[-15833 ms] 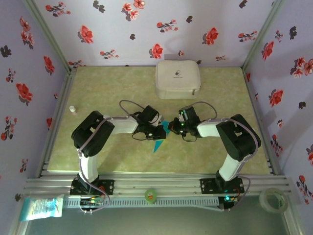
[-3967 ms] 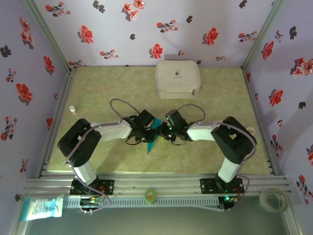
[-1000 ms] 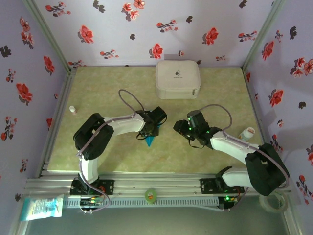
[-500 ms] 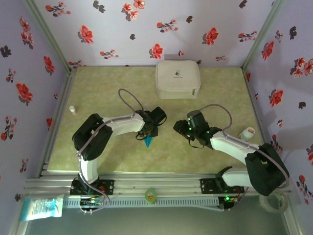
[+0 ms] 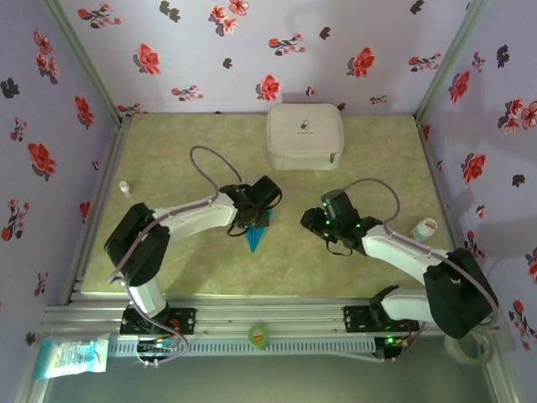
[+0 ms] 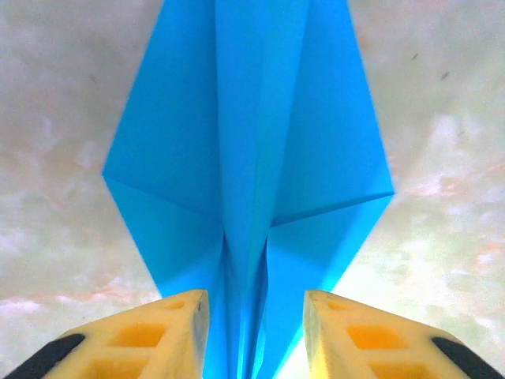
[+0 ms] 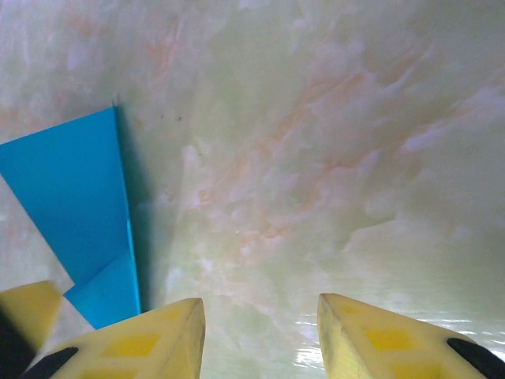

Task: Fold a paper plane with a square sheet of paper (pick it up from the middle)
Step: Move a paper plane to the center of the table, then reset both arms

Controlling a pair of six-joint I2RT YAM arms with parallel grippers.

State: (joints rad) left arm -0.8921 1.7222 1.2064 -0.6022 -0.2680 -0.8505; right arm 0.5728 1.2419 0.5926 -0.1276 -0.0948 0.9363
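Because the paper plane (image 6: 245,142) is thin, light and easily crushed, it wants a soft pinch on its raised centre fold, where the layers stiffen it. It lies near the middle of the tabletop (image 5: 168,151). The left gripper (image 6: 255,304) straddles that fold, jaws apart, not squeezing. The right gripper (image 7: 259,316) hangs spread over bare surface beside it. Room lies all round; the white case (image 5: 305,134) keeps to the far edge.

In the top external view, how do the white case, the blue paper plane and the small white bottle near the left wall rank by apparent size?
Largest to smallest:
1. white case, clearly the biggest.
2. paper plane, judged by the part that shows.
3. small white bottle, tiny.
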